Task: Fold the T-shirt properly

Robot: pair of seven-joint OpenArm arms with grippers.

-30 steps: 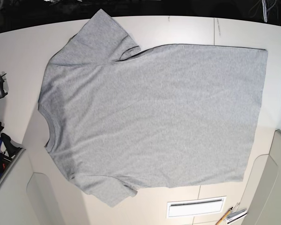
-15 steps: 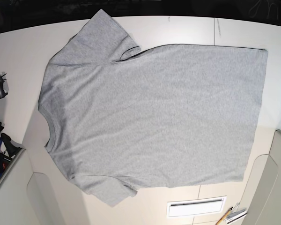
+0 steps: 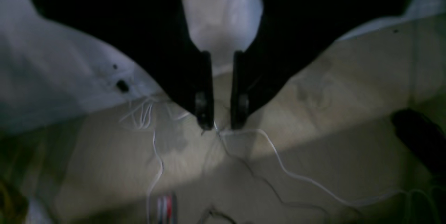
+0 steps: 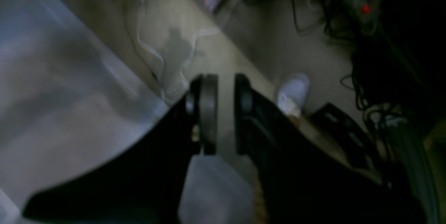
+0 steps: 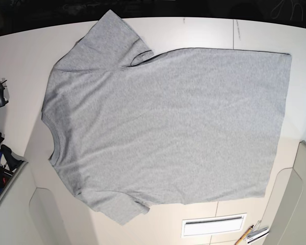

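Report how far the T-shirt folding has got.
Done: the T-shirt lies spread flat on the white table, plain side up, both sleeves out, neck at the left of the base view. In hand: nothing. The left gripper and right gripper point at the floor off the table, fingers slightly apart and empty. Left: every fold; no sleeve or hem has been turned over.

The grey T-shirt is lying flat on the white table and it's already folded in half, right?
Not quite. The T-shirt does lie flat on the white table, but it is not folded. The base view shows it fully spread out, with both sleeves, the neck and the hem all showing.
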